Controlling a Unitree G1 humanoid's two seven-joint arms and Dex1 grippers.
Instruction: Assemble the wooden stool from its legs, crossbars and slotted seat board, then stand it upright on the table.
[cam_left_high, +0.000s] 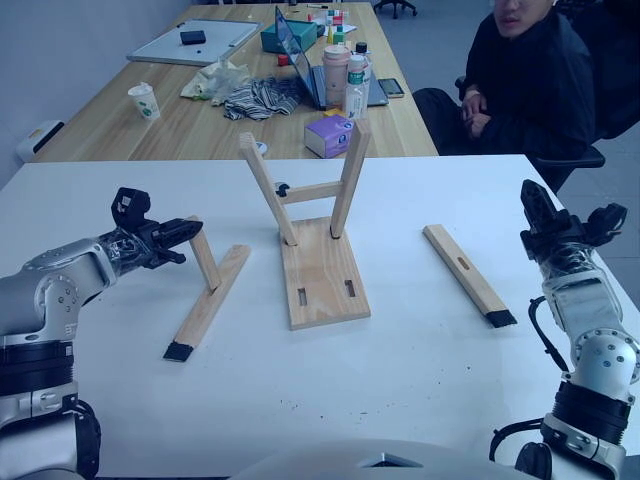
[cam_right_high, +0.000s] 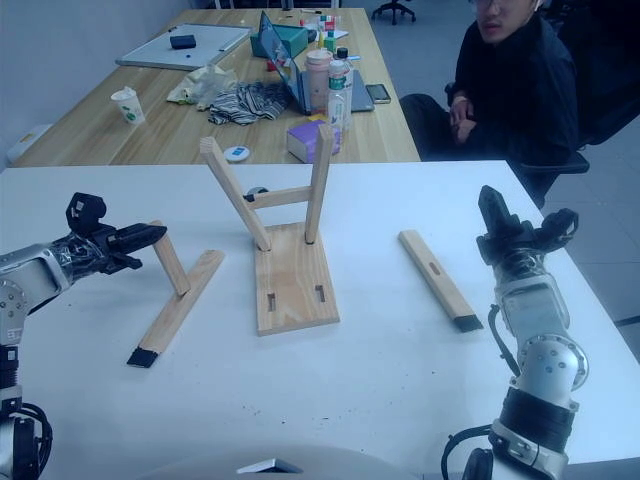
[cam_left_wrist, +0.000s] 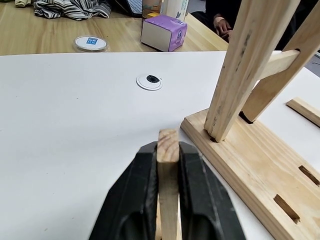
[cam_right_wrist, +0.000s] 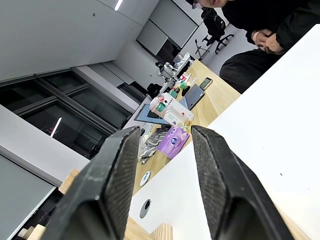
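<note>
Looking down, left eye view: slotted seat board (cam_left_high: 322, 285) lies flat mid-way across the white table (cam_left_high: 420, 390), w/ two legs (cam_left_high: 262, 185) standing up out of it, joined by a crossbar (cam_left_high: 312, 191). The two slots nearer the robot are unfilled. The left gripper (cam_left_high: 190, 232) is clamped on the top of a second crossbar (cam_left_high: 207, 264), which sticks up from a third leg (cam_left_high: 214, 296) lying flat left of the board. A fourth leg (cam_left_high: 465, 272) lies loose on the board's right. The right gripper (cam_left_high: 573, 208) is raised near the table edge, well apart from it, partly open and holding nothing.

Right eye view: same layout, nothing extra.

Left wrist view: both fingers (cam_left_wrist: 142, 200) pinch the crossbar end; the board sits just beside.

Right wrist view: fingers (cam_right_wrist: 112, 185) partly apart, nothing between.

Risks, as judgement: the grip is only on the crossbar tip, so lifting may pull the crossbar out of the third leg, or let the leg swing and knock the standing pair. Misaligned tenons could jam in the slots and drag the unheld board.
</note>
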